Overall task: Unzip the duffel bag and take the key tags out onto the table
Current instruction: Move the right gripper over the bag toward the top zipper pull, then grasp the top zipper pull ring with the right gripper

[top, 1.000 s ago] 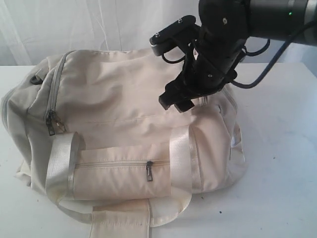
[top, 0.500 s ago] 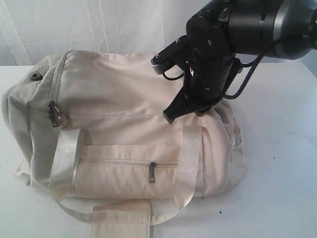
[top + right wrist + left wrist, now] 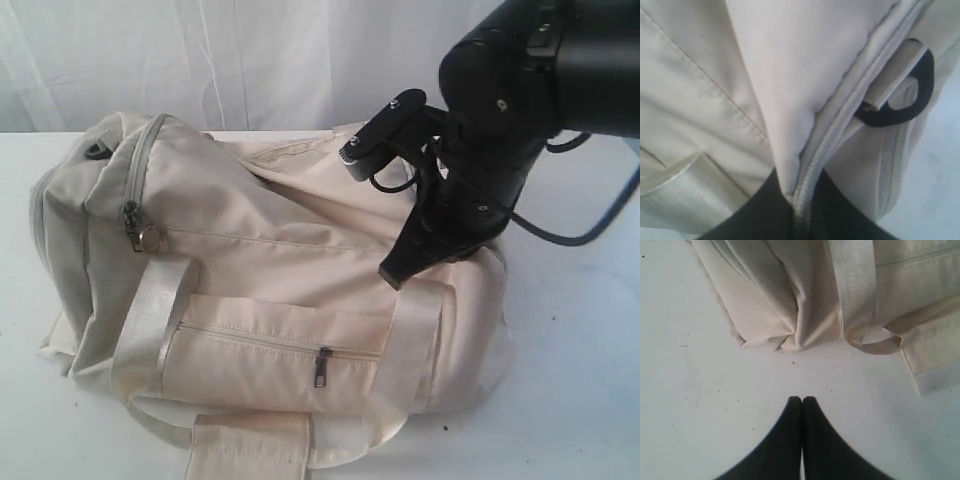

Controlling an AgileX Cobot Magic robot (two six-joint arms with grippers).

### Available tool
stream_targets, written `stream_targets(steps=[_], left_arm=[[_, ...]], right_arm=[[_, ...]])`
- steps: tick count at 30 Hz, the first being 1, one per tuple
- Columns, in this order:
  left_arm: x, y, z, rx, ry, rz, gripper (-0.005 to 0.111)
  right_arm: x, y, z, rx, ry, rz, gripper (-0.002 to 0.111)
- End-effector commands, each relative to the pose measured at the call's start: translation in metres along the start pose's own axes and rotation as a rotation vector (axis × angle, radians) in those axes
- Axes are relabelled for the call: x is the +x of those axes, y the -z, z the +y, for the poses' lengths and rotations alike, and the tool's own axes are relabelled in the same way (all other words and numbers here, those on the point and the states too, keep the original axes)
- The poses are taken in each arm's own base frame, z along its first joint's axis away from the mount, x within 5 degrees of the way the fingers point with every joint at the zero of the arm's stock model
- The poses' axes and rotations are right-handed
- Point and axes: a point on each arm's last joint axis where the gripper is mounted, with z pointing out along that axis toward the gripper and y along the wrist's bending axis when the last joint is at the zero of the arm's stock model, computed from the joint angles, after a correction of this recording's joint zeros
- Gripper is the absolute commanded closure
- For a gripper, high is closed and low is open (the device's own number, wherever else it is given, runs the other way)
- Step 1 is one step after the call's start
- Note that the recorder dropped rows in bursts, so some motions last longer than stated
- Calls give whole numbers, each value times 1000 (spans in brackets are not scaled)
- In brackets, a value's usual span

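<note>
Pinching the zipper seam (image 3: 840,120) of the cream duffel bag (image 3: 260,270), right gripper (image 3: 795,199) is clamping it; bag is lying on white table (image 3: 570,350); left gripper (image 3: 802,401) is hovering closed, empty, nearby.

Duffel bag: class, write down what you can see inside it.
Nothing inside shows. The duffel bag presents only cream outer fabric, with the right pincer pinching its zipper seam; the contents are covered.

A white curtain (image 3: 200,60) is hanging across the back, falling in soft vertical folds. Light is showing through it in paler streaks.
</note>
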Motion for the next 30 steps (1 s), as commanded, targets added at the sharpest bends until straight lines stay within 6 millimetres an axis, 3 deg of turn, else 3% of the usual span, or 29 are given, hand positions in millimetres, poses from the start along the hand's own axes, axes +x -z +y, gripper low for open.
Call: stream_targets(steps=[1,9,17,19,22,24,25,28,30], left_arm=[[2,0,-2,13,-2,4,107],[2,0,-2,16,1,1,107],[1,0,-2,14,1,-13,107],[-1,0,-2,10,1,-30,107],[-3,0,-3,22,15,-53,107],[-3,-1,-3,24,17,-55,107],[-5,-4,-2,26,18,-45,107],[-7,-9,-3,45,35,-33,107],[-9,-13,-3,46,36,-21,107]], right_arm=[[29,14,-9,66,32,102,108],[51,28,-10,79,21,101,108],[48,34,-11,75,0,33,107],[47,34,-11,75,-9,25,99],[44,38,-14,94,-12,5,77],[41,48,-19,112,-20,-29,58],[37,62,-24,129,-33,-87,45],[21,95,-31,112,-75,-306,43],[3,112,-21,-38,-111,-517,43]])
